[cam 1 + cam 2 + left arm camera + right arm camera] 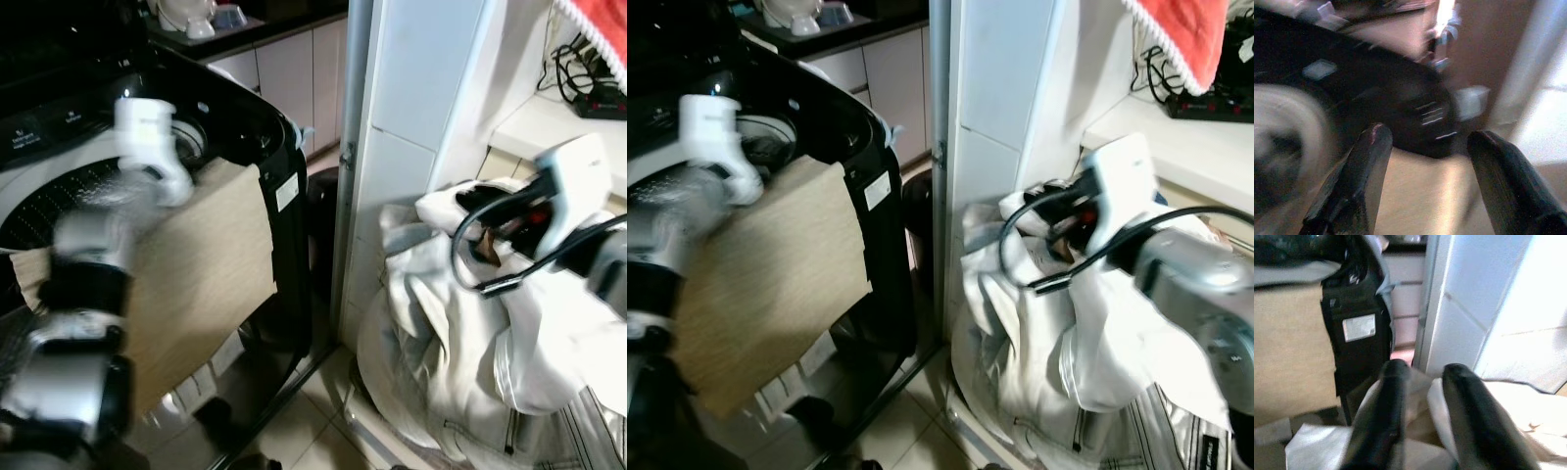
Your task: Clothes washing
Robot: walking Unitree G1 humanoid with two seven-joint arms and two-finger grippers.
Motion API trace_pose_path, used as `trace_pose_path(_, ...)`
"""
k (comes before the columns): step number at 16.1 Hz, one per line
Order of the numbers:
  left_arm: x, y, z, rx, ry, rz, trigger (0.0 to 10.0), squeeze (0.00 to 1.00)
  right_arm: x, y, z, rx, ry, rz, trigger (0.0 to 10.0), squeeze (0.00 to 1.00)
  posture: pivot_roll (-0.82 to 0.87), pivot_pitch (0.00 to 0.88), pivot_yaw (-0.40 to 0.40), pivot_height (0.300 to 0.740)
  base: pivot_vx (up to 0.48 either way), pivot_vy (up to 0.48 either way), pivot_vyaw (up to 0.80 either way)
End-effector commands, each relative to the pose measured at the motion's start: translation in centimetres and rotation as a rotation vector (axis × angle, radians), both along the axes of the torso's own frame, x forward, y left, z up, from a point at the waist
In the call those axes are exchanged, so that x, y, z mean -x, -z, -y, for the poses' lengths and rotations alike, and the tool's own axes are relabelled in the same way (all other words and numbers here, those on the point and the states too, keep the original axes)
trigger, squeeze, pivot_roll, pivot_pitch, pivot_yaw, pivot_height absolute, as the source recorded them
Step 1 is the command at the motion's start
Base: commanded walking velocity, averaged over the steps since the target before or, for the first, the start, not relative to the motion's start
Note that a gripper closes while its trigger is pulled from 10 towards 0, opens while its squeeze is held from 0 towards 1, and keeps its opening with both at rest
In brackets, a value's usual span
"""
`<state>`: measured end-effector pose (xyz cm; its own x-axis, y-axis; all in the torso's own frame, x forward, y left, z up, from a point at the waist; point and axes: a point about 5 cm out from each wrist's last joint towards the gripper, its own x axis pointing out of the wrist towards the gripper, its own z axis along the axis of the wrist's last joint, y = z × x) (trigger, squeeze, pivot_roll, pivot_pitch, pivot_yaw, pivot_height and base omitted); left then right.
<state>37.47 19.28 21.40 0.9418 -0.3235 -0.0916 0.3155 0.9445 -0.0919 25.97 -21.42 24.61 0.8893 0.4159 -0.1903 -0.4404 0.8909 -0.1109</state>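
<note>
Right wrist view: my right gripper (1422, 377) is open and empty above crumpled white fabric clothing (1498, 406), black washing machine (1352, 318) at 10 o'clock; thin grip risking slip. Left gripper (1425, 142) hanging open.

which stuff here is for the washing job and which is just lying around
For the job: washing machine, tan cloth draped over its front, white garment pile, left gripper with fingers open over the cloth, right gripper at the garment.

Lying about: red cloth, power strip, white dishes.
</note>
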Motion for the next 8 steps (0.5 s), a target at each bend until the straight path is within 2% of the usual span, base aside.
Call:
trace_pose_path(1,0.5,-0.3,0.9,-0.062,0.039,0.021,10.0,0.00,0.2,-0.5,1.2,0.011,0.065,0.010,10.0,1.00,-0.19,0.003,0.059,0.740,0.000,0.000,0.00)
trace_pose_path(3,1.4,-0.1,2.6,-0.120,0.097,0.046,10.0,0.00,0.4,-0.2,2.3,0.019,0.153,0.005,10.0,1.00,-0.20,0.003,0.064,0.740,0.000,0.000,0.00)
trace_pose_path(4,1.9,-0.3,3.9,-0.093,0.169,0.064,10.0,0.00,0.5,0.2,2.9,0.007,0.214,-0.005,10.0,1.00,-0.20,0.002,0.067,0.740,0.000,0.000,0.00)
trace_pose_path(5,2.7,-0.6,5.2,0.030,0.206,0.072,10.0,0.00,0.9,0.8,3.3,-0.002,0.261,-0.021,10.0,0.72,-0.20,0.001,0.070,0.740,0.000,0.000,0.00)
trace_pose_path(6,2.9,-0.9,5.7,0.075,0.199,0.088,10.0,0.00,1.1,1.1,3.3,-0.003,0.271,-0.029,10.0,0.72,-0.20,0.001,0.071,0.740,0.000,0.000,0.00)
trace_pose_path(7,3.1,-1.0,6.2,0.112,0.183,0.088,10.0,0.00,1.3,1.4,3.3,-0.007,0.283,-0.036,10.0,0.30,-0.20,0.001,0.072,0.740,0.000,0.000,0.00)
trace_pose_path(8,3.3,-0.6,6.7,0.080,0.127,0.060,10.0,0.00,1.7,1.6,3.3,-0.024,0.293,-0.045,10.0,0.00,-0.20,0.000,0.073,0.740,0.000,0.000,0.00)
